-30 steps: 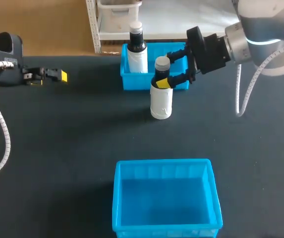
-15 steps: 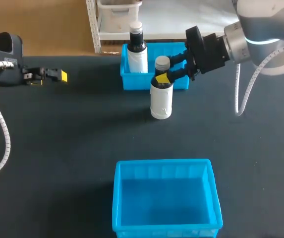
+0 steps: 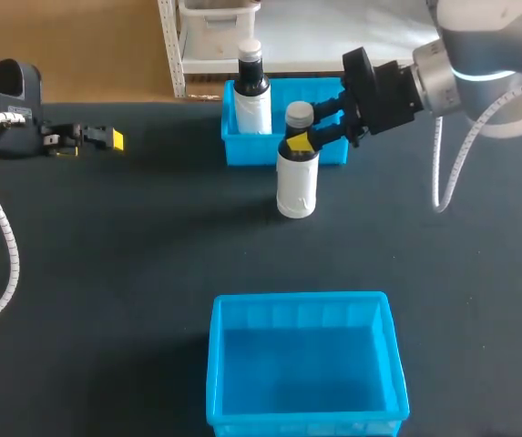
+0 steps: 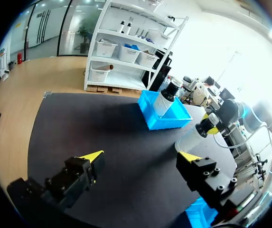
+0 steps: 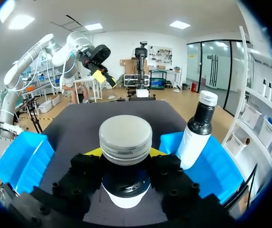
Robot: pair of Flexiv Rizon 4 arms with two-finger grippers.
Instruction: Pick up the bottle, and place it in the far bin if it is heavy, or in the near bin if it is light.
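Two yellow-tipped fingers of my right gripper (image 3: pixel 302 135) pinch the bottle (image 3: pixel 296 182) at its dark neck, one from each side, just under the grey cap (image 5: pixel 125 138). The bottle, white in the body, is upright over the black table (image 3: pixel 106 273), just beside the front wall of the far bin (image 3: pixel 242 147), on its near side. Whether its base rests on the table or hangs just clear of it, I cannot tell. My right arm (image 3: pixel 479 73) comes in from the far right corner, wrist turned toward the bottle.

Inside the far bin, at its left end, a second bottle (image 3: pixel 252 96) stands upright, white with a dark neck and a pale cap. The near bin (image 3: pixel 301 298), blue like the other, sits at the table's near edge, well apart from the held bottle and roughly in line with it.

My left gripper (image 3: pixel 106 138) is at the far left of the table, well apart from both bins, its fingers spread wide. Its wrist view looks out between them across the table to the far bin.
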